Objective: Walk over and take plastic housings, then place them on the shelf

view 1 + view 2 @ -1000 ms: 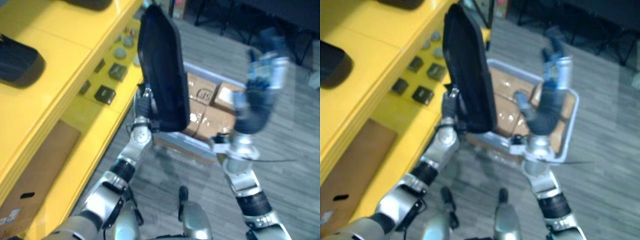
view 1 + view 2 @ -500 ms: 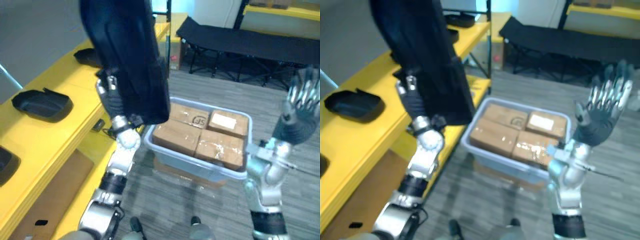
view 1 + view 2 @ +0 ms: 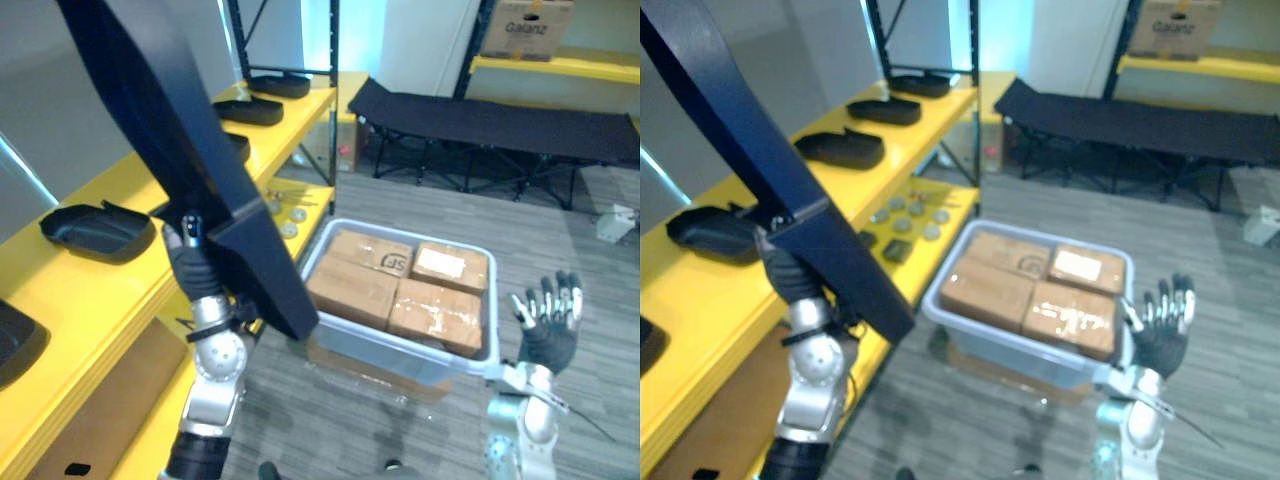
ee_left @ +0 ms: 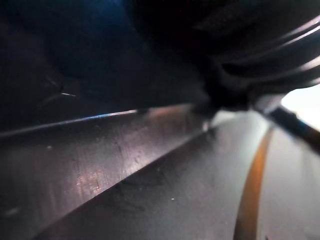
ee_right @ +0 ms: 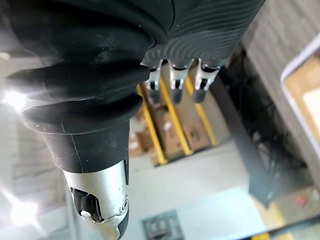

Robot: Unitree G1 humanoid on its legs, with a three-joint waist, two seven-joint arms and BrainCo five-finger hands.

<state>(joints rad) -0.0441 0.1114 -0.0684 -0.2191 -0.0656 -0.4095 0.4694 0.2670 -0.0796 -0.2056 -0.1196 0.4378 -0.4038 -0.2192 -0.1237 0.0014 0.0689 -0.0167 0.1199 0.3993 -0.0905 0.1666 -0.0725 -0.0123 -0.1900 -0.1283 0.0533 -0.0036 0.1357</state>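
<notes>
1. The left hand (image 3: pixel 193 272), left of the grey bin (image 3: pixel 400 348), sits against the underside of the large dark housing (image 3: pixel 175 130). Its ribbed cover shows, but of its fingers only two silver tips show at the panel's edge, so I cannot tell their grip.
2. In the left wrist view the cover meets a dark smooth surface, too close to make out.
3. The housing stands tilted above that hand. Its lower corner is by the bin's left rim and its upper end is cut off.
4. The right hand (image 3: pixel 547 335), at the bin's right front corner, is raised with fingers (image 5: pixel 172 75) straight and spread, touching nothing.
5. The bin holds cardboard boxes (image 3: pixel 395 290) packed side by side.
6. Left of the bin runs the yellow shelf (image 3: pixel 100 285), where another housing (image 3: pixel 95 228) lies. The small parts (image 3: pixel 285 210) on its lower level are too small to identify.
</notes>
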